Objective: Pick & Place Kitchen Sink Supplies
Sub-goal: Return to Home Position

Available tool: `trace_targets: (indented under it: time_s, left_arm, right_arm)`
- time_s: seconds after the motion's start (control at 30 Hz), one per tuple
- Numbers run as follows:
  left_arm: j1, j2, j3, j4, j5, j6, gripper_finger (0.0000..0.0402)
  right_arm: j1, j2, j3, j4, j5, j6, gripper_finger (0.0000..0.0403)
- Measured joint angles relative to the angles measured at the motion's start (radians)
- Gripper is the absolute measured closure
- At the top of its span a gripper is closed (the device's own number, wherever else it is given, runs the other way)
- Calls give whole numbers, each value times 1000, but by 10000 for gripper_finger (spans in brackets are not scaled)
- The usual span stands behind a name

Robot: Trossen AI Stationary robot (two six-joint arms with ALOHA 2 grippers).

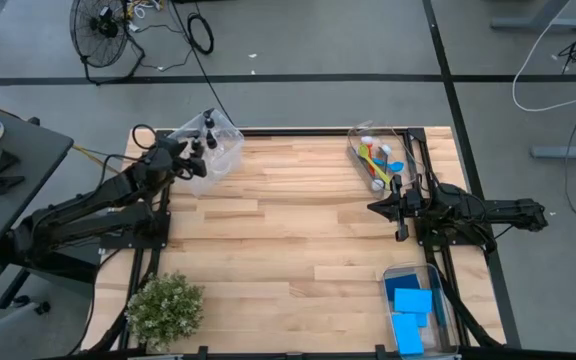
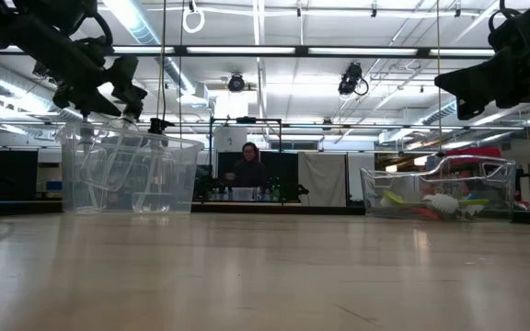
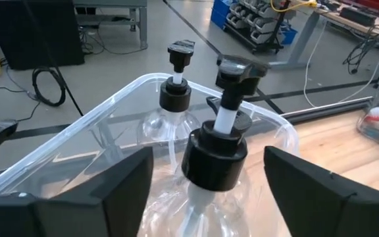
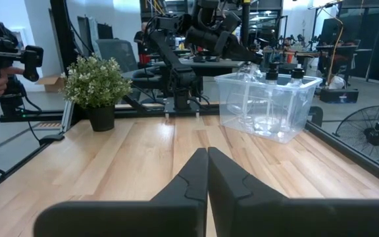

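Left tool (image 3: 208, 164): upper left of the high view, over the bottle bin (image 1: 230, 135). Fingers spread wide, gripping nothing. The near bottle (image 3: 214, 151) stands between them untouched, with a second bottle (image 3: 175, 99) behind it.

Right tool (image 4: 207, 153): right of centre in the high view, above bare counter (image 1: 288, 250). Fingers closed together, empty.

Brushes (image 1: 376, 160): in the upper-right bin. Sponges (image 1: 413, 300): in the lower-right bin.

Handling (judgement): bottles are light, with thin, slick walls likely to dent. The tall pumps make them tippy, so grip at the black collar. Brushes are stiff and slim; take them mid-handle. Sponges are soft and will squash.

Unclear: bottle bases are cut off in the left wrist view. Fill level and brush count cannot be told.
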Motion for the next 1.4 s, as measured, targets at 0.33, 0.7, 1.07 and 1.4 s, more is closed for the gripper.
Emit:
trace_targets:
  time_s: [0.33,0.7,1.07,1.4]
  left_arm:
    - [1,72,0,70,-28,9,93]
    - [17,82,1,102,-42,19,206]
    - [13,81,1,120,-42,57,265]
    - [-19,36,1,127,-71,61,265]
  right_arm:
    - [0,0,0,0,0,0,392]
    - [0,0,0,0,0,0,392]
    - [0,0,0,0,0,0,392]
    - [0,0,0,0,0,0,392]
